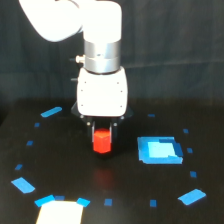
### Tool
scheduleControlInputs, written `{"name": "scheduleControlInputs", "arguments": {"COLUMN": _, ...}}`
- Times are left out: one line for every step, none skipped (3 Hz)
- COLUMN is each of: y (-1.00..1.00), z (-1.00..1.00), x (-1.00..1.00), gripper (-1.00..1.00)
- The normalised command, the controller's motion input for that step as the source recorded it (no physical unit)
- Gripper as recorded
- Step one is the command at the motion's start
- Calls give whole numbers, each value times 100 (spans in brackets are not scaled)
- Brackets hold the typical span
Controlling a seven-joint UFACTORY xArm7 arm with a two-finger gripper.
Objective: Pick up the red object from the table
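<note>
Across the whole lower part of the exterior view spreads the table (pixel 70 150), a wide flat black surface with a dark backdrop behind it. Coming down from about eleven o'clock is the white arm (pixel 70 20), which turns into a silver cylindrical wrist and then a white boxy housing hanging over the middle of the table. At the six-to-seven o'clock edge sits a pale, whitish rectangular shape (pixel 60 212), cut off by the frame, with blue tape at its upper corners. Out toward four o'clock from the centre lies the blue square patch (pixel 159 150), flat on the table, with a lighter area in its middle. Under the white housing hangs the gripper (pixel 102 135), small and dark, its fingers reaching down on either side of the red object (pixel 102 141). That object is a small bright red-orange block just below the picture's centre, at nine o'clock of the blue patch and well apart from it. The fingers appear pressed against its sides, pinching it; whether its base touches the table or sits just above cannot be told, though a faint reddish reflection shows on the black surface below it. Small blue tape marks (pixel 51 111) ring the scene, from ten o'clock round through six to four o'clock.
</note>
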Motion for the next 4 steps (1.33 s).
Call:
{"name": "scheduleControlInputs", "arguments": {"y": -3, "z": 100, "x": -2, "gripper": -56}}
{"name": "scheduleControlInputs", "arguments": {"y": -49, "z": 100, "x": 63, "gripper": -100}}
{"name": "scheduleControlInputs", "arguments": {"y": -4, "z": 100, "x": 57, "gripper": -79}}
{"name": "scheduleControlInputs", "arguments": {"y": -32, "z": 100, "x": 58, "gripper": -80}}
